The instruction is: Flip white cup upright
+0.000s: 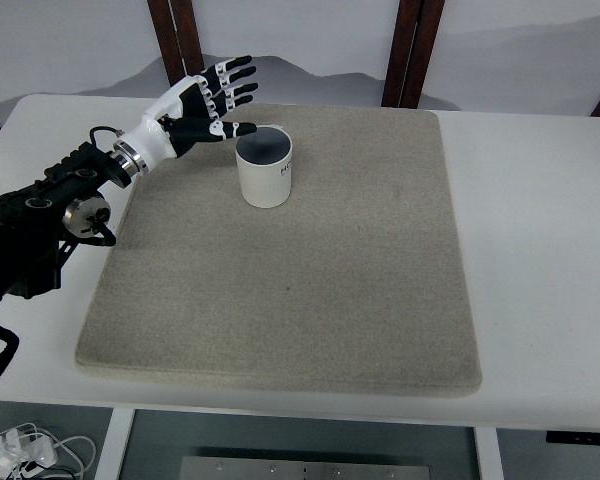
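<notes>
While our left hand point(208, 100) hangs with fingers spread and empty just beside the white cup point(265, 168), the cup stands mouth-up near the far edge of the grey mat point(310, 290). We judge it rigid, light, smooth-walled and breakable, so we would wrap its side at mid-height. Our right arm is out of sight.
</notes>
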